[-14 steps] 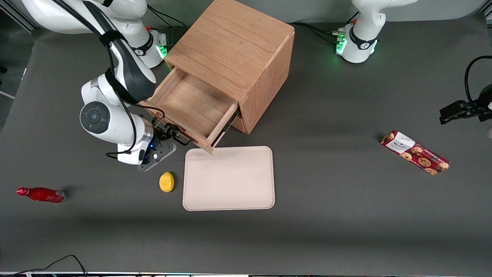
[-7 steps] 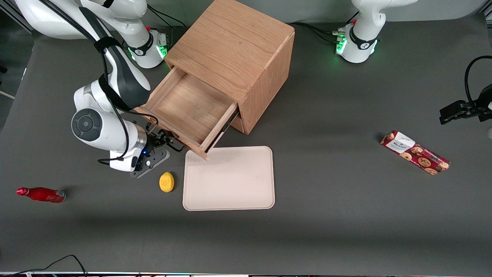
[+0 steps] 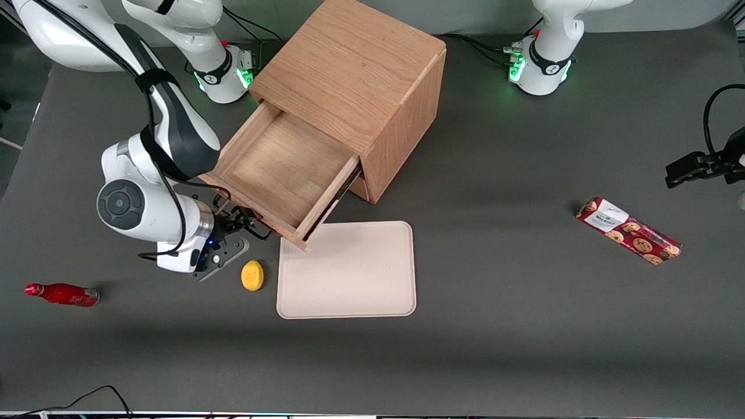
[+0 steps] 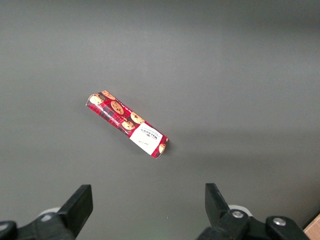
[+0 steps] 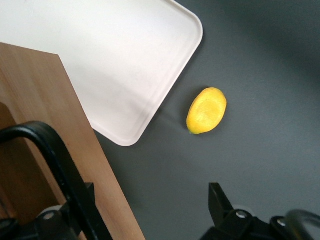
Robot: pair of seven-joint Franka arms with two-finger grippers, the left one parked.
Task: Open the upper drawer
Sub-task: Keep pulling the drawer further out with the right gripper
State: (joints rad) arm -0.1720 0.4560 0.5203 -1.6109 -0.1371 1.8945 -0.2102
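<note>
Drawer-opening nearly done: the upper drawer [image 3: 285, 170] is standing well out of the cabinet [image 3: 361, 87] (handle [image 5: 60, 170] between fingers), my gripper [image 3: 247, 220] sitting wide at its front.

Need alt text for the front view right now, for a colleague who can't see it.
The upper drawer stands pulled well out of the oak cabinet, empty, with the gripper at its front handle. A cream tray and a lemon lie nearer the camera.
</note>
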